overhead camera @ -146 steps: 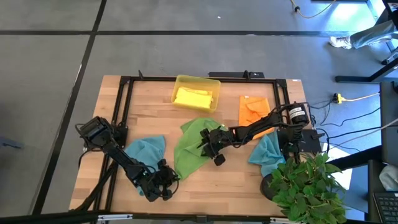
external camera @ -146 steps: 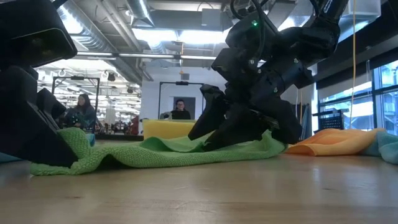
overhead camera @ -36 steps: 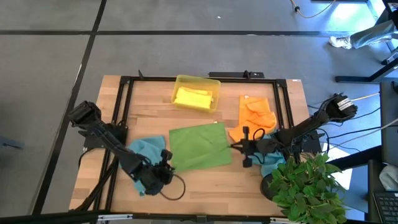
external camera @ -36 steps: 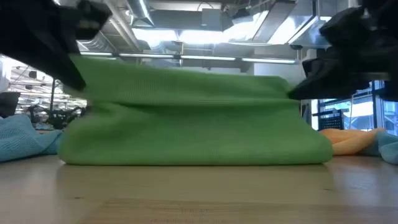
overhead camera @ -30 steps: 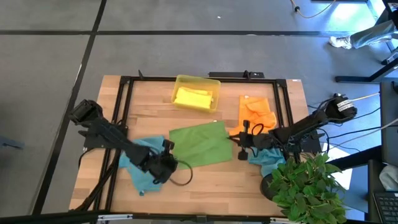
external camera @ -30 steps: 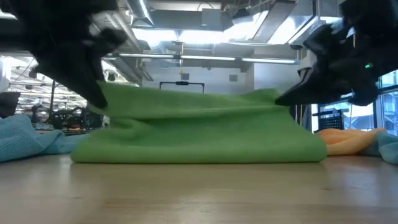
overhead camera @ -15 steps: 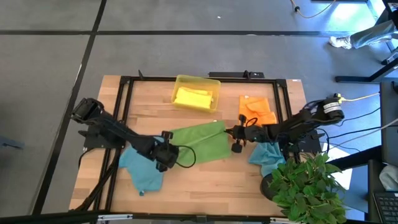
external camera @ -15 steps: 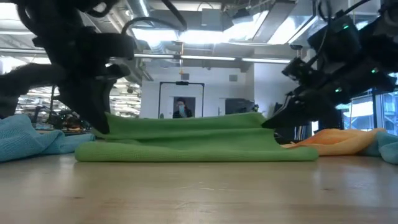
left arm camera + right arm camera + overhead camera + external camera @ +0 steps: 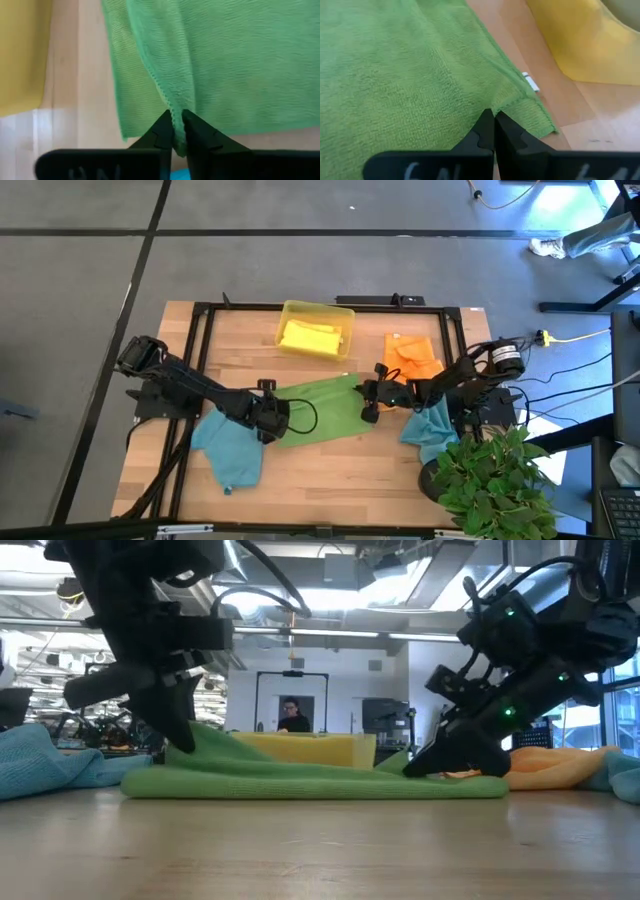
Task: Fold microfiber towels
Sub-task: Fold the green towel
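Green towel [image 9: 318, 414] lies at the centre of the tabletop [image 9: 330, 480], folded over on itself into a flat band with two layers visible from the low view. My left pincer [image 9: 270, 420] sits at its 9 o'clock end. The wrist view shows the fingers nearly together with a fold of green edge pinched between them, so I record it as narrow and holding the green towel. My right pincer [image 9: 368, 408] sits at the 3 o'clock end, near the upper corner. Its fingers are pressed together on the hem, just beside a small white tag [image 9: 531, 82]. Held likewise.

Other towels:
- One teal towel [image 9: 230, 448] lies crumpled at 7 o'clock from the green one, partly under my left arm.
- A second teal towel [image 9: 430, 430] is bunched at 4 o'clock, beside the plant [image 9: 490, 480].
- The orange towel [image 9: 412, 358] lies loose at 2 o'clock, just beside the right pincer.
- The yellow towel [image 9: 312, 338] rests in the tray [image 9: 318, 309] at 12 o'clock.

A person [image 9: 292, 716] is visible in the room beyond, seen from the low view.
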Tool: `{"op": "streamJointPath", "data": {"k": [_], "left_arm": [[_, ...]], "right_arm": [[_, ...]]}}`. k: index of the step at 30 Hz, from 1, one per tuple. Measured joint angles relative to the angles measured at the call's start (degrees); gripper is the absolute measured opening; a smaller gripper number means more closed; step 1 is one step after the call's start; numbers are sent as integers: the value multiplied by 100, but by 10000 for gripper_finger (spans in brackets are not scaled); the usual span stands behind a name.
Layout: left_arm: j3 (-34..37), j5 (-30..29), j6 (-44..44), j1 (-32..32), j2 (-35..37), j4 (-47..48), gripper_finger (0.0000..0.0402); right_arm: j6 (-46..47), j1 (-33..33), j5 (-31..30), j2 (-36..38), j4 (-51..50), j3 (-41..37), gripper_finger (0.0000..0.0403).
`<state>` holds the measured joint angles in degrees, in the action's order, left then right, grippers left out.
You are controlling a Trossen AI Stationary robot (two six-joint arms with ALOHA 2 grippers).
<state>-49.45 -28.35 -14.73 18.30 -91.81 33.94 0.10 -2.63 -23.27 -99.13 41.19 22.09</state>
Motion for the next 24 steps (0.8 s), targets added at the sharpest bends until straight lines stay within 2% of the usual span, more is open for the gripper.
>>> {"op": "streamJointPath", "data": {"k": [5,9,19,24], "left_arm": [[0,-93,-163,-140,0,25,75],[0,-109,-173,-213,0,39,93],[0,-272,-222,-218,0,157,95],[0,61,-252,-218,0,172,81]], "right_arm": [[107,22,-111,0,-88,2,0],[105,22,-317,18,-92,2,0],[64,12,-476,270,-76,4,0],[-15,-18,-518,334,-75,4,0]]}}
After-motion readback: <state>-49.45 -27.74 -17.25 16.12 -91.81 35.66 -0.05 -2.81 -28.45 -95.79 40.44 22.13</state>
